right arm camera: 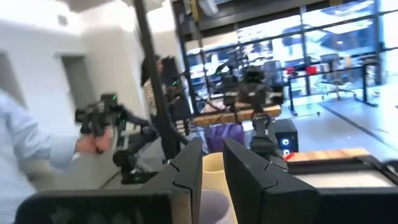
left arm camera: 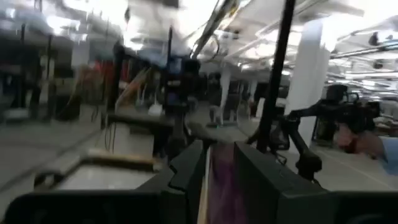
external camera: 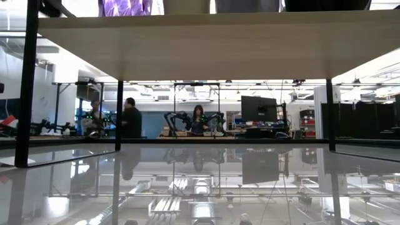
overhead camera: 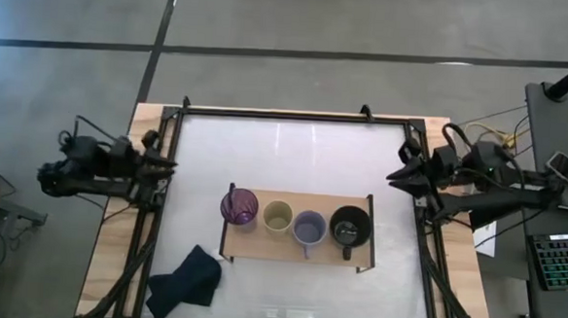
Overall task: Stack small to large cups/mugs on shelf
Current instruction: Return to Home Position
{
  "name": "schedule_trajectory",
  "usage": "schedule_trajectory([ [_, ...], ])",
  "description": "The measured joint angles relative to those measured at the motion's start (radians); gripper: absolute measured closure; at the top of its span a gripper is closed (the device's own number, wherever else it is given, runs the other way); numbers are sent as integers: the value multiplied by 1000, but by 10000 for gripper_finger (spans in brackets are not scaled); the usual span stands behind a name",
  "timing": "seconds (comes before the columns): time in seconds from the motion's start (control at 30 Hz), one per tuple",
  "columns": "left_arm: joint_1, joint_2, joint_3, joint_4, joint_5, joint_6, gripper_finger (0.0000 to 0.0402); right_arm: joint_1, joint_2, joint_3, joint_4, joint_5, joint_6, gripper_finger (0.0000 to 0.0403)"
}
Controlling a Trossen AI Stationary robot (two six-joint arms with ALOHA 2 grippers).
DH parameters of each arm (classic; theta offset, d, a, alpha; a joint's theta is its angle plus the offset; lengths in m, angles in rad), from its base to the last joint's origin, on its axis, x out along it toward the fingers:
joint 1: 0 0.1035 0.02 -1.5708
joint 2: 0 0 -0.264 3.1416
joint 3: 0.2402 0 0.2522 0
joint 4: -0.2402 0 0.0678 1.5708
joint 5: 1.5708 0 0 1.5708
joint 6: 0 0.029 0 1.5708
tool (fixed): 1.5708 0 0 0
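The shelf (overhead camera: 260,243) stands on the counter (overhead camera: 294,150), in its near half. On the shelf, left to right, stand a tumbler (overhead camera: 239,207), a cup (overhead camera: 278,216), a mug (overhead camera: 309,227) and a second mug (overhead camera: 350,227). A cloth (overhead camera: 186,280) lies on the counter, near-left of the shelf.

The left arm (overhead camera: 99,164) is held high at the far left, wrist level, its jaws pointing inward toward the right arm. The right arm (overhead camera: 478,174) mirrors it at the far right, jaws pointing inward too. Both pairs of jaws hold nothing, each parted by a narrow gap.
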Motion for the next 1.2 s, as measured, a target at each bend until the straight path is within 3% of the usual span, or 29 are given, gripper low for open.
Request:
schedule_trajectory([
  [0.17, 1, -39, -79, -85, -147, -168, 324, 0, -141, -158, 8, 91, 78, 344],
  [0.43, 1, -41, -213, -103, -176, -304, 324, 0, -322, -354, 27, 118, 116, 344],
  [0.67, 1, -41, -340, -2, -178, -421, 324, 0, -495, -545, 202, 122, 122, 344],
  [0.97, 1, -41, -464, 64, -211, -574, 324, -5, -492, -631, 252, 148, 165, 344],
  [1.2, 3, 12, -458, 37, -221, -585, 324, -6, -504, -702, 246, 190, 196, 344],
])
